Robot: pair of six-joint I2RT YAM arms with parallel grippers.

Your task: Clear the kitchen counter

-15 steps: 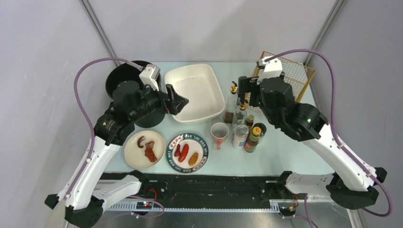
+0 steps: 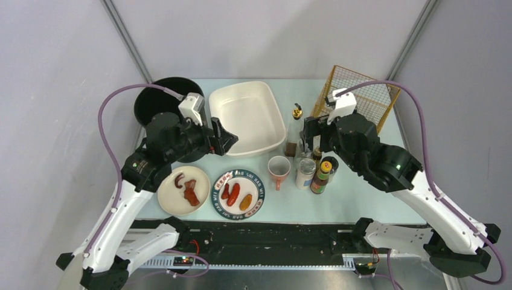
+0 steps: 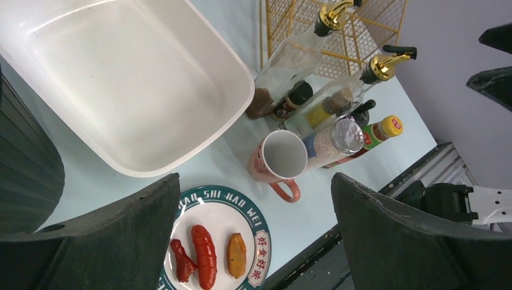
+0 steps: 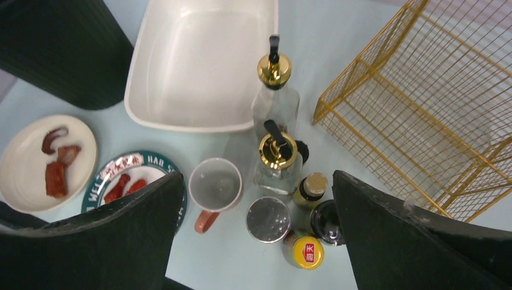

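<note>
Kitchen counter looks crowded; my left gripper and right gripper gape empty; I risk toppling packed bottles.

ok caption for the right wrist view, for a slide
Open right claw over mug, bottles, tub and wire basket on the counter

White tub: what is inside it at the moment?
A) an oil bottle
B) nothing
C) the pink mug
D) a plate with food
B: the white tub shows only its bare inside in every view, and the mug stands outside it on the kitchen counter.
</note>
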